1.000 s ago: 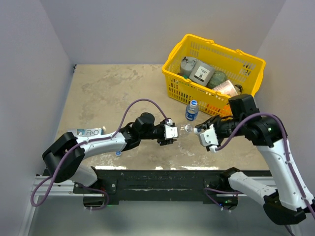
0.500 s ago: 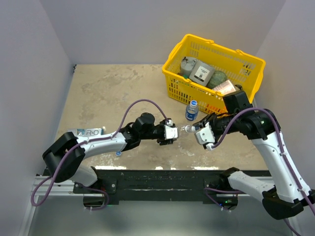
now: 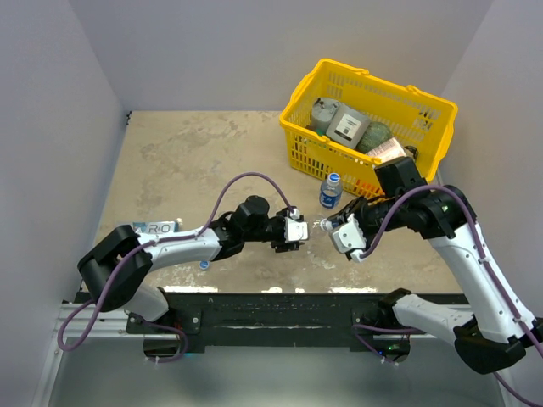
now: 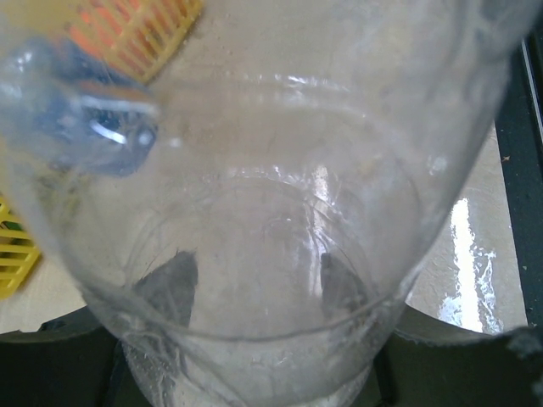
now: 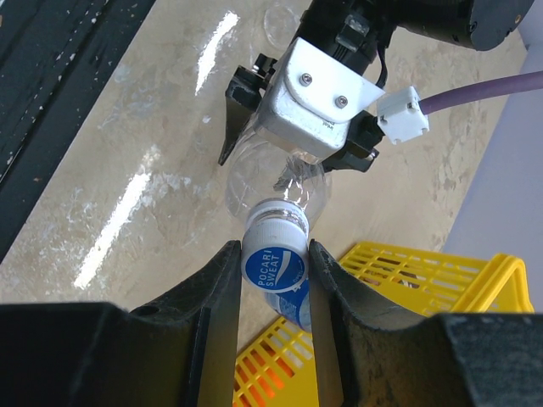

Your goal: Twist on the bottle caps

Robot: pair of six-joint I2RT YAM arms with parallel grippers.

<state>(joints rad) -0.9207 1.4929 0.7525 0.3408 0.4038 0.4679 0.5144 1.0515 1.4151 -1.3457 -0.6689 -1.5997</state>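
Note:
My left gripper (image 3: 297,231) is shut on an unlabelled clear bottle (image 3: 312,225) and holds it level above the table, neck pointing right. In the left wrist view the bottle (image 4: 271,195) fills the frame, with the dark fingers (image 4: 174,284) seen through it. My right gripper (image 3: 335,227) is shut on a blue and white cap (image 5: 274,261) that sits on this bottle's neck (image 5: 280,182). A bottle with a dark blue label (image 3: 330,192) stands capped just behind, near the basket. A small blue spot (image 3: 204,264) lies by the left arm; it is too small to identify.
A yellow basket (image 3: 441,114) with grey cans and jars stands at the back right, close behind the right arm. It also shows in the right wrist view (image 5: 407,271). The black mounting rail (image 3: 271,309) runs along the near edge. Walls close in the left, back and right.
My right arm has shifted left, bringing its gripper and the cap closer onto the bottle's neck. The left arm and its bottle have stayed almost still.

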